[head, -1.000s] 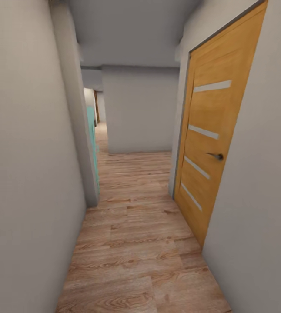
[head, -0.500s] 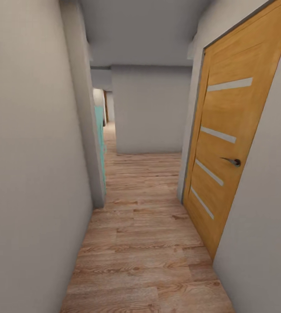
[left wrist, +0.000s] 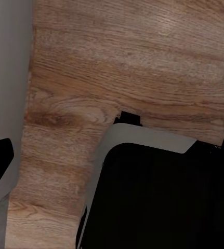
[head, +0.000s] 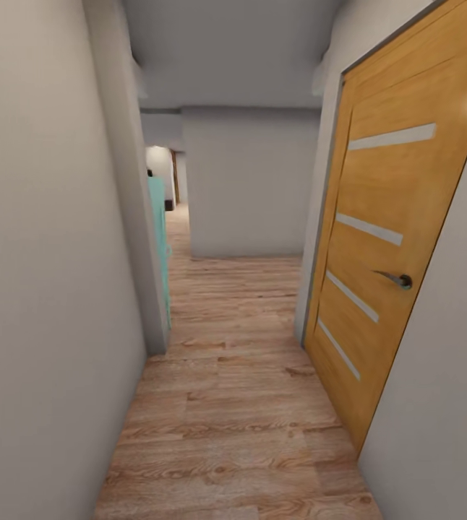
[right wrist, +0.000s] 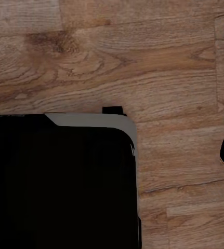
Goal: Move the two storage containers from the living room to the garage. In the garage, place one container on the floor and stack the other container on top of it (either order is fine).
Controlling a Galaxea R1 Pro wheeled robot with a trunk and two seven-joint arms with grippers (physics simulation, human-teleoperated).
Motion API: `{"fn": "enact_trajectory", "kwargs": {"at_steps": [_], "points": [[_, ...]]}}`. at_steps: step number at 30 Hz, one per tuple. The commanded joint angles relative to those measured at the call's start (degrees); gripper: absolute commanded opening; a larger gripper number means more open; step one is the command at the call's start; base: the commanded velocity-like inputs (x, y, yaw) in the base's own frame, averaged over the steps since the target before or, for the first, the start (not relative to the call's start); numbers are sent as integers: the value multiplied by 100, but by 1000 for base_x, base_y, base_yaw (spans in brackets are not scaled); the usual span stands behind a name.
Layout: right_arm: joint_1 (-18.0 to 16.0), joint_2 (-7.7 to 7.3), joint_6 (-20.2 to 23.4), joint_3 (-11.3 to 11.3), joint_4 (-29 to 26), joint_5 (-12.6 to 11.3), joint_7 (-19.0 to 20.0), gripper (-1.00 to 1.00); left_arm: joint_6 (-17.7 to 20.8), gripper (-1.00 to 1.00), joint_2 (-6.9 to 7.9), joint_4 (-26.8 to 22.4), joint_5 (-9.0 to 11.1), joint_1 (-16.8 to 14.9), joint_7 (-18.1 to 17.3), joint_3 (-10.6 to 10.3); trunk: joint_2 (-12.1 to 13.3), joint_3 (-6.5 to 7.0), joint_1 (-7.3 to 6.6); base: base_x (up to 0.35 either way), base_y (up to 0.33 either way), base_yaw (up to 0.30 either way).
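Along narrow hallway, wood-plank floor (head: 241, 404) runs ahead, orange door (head: 389, 238) right — perhaps shut

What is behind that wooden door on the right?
The wooden door is shut, so whatever lies behind it is hidden. Around it show pale wall and wood-plank floor.

A narrow hallway with light wood-plank flooring (head: 226, 404) lies ahead.

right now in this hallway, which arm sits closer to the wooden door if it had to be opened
Right. The orange wooden door with its dark lever handle lines the robot's right side; the left side is plain wall and a teal door edge. Both wrist views look down at wood-plank floor, so gripper states cannot be told.
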Motion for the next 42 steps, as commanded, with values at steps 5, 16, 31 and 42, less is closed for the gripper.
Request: {"fn": "enact_trajectory", "kwargs": {"at_steps": [5,16,31,42], "points": [[-8,2,-33,51,18,-52,-3,100,-20,100,-1,5,22,-5,5,15,-5,-8,4,307,-88,0],[-8,12,-33,57,18,-52,-11,100,-11,100,7,5,22,-5,5,17,-5,-8,4,313,-60,0],[-8,37,-33,53,18,-52,-13,100,-2,100,8,5,22,-5,5,20,-5,-8,4,322,-2,140],[-8,29,-33,49,18,-52,-11,100,-2,100,8,5,22,-5,5,15,-5,-8,4,323,0,113]]}}
